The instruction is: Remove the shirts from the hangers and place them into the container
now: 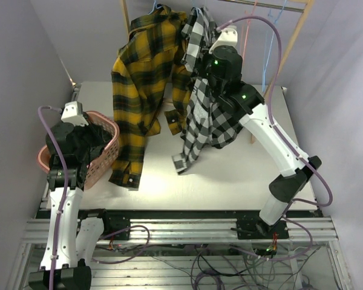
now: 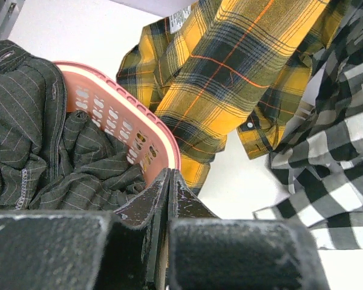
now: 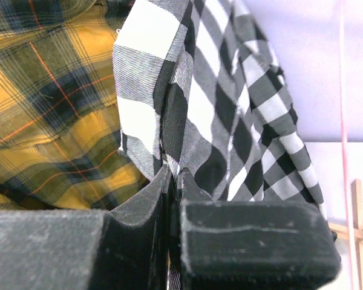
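A yellow-and-black plaid shirt (image 1: pixel 142 78) hangs from the rack at the back, its hanger's blue hook (image 1: pixel 156 6) just showing above the collar. Beside it on the right hangs the black-and-white checked shirt (image 1: pixel 206 121). My right gripper (image 3: pixel 175 172) is up at this shirt's upper part, shut on a fold of its checked cloth (image 3: pixel 193 121). The salmon-pink basket (image 1: pixel 111 129) stands at the left. My left gripper (image 2: pixel 169 173) is shut with nothing in it, just above the basket's rim (image 2: pixel 139 121). The plaid shirt (image 2: pixel 230 78) hangs close beyond the rim.
A dark pinstriped garment (image 2: pixel 30 139) fills the basket. Bare pink (image 1: pixel 248 30) and light blue (image 1: pixel 269 42) wire hangers dangle from the wooden rack (image 1: pixel 290 51) at the back right. Both shirts' tails reach down to the white table (image 1: pixel 230 175).
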`<state>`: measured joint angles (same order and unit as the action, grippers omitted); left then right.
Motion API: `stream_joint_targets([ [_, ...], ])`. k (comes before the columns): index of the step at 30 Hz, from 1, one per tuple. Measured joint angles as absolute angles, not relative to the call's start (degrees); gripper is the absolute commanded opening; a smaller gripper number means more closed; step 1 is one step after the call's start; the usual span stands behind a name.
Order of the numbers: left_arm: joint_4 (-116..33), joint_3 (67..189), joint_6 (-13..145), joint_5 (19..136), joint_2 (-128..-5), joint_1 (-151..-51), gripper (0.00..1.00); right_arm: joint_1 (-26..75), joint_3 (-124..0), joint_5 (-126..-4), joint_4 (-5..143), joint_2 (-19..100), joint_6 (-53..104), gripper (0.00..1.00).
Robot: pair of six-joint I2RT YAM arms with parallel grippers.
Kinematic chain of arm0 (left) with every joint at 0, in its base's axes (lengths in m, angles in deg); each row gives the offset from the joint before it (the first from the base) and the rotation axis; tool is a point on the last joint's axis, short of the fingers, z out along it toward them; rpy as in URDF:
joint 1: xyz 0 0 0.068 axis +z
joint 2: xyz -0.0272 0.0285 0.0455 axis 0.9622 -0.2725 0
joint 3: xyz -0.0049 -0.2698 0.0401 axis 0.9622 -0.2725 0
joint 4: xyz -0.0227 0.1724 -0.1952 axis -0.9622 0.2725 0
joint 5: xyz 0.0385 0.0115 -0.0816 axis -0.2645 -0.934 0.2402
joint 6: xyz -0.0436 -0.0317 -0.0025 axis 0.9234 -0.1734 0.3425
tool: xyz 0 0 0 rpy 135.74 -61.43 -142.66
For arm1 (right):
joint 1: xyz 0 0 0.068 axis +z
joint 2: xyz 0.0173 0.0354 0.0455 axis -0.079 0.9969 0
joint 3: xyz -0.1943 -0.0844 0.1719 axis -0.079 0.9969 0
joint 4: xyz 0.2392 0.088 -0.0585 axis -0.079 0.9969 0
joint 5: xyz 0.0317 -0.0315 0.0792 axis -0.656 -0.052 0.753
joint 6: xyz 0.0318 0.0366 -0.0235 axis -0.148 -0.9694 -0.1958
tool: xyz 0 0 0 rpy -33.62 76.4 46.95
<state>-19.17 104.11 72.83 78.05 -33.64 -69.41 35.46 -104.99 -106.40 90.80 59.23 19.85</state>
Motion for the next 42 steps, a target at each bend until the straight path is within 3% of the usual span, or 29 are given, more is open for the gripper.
stream_joint_targets([
  [9,-19.2,104.1,72.9,78.1,-33.6,-69.4,0.09,34.9,-86.2,-104.5,76.3,46.7,16.8,0.0],
  [14,-19.2,104.1,72.9,78.2,-33.6,-69.4,0.11,32.5,-82.6,-101.0,69.8,43.6,15.1,0.0],
  [23,-19.3,104.1,72.8,81.3,-34.2,-69.4,0.2,31.1,-83.3,-96.0,65.9,44.2,17.4,0.0],
  [35,-22.5,104.7,72.9,89.5,-40.0,-69.5,0.22,30.8,-86.1,-93.4,64.8,44.3,22.2,0.0],
  [42,-24.7,113.8,73.4,95.7,-49.0,-70.5,0.23,30.8,-87.1,-92.0,67.7,41.4,22.9,0.0],
])
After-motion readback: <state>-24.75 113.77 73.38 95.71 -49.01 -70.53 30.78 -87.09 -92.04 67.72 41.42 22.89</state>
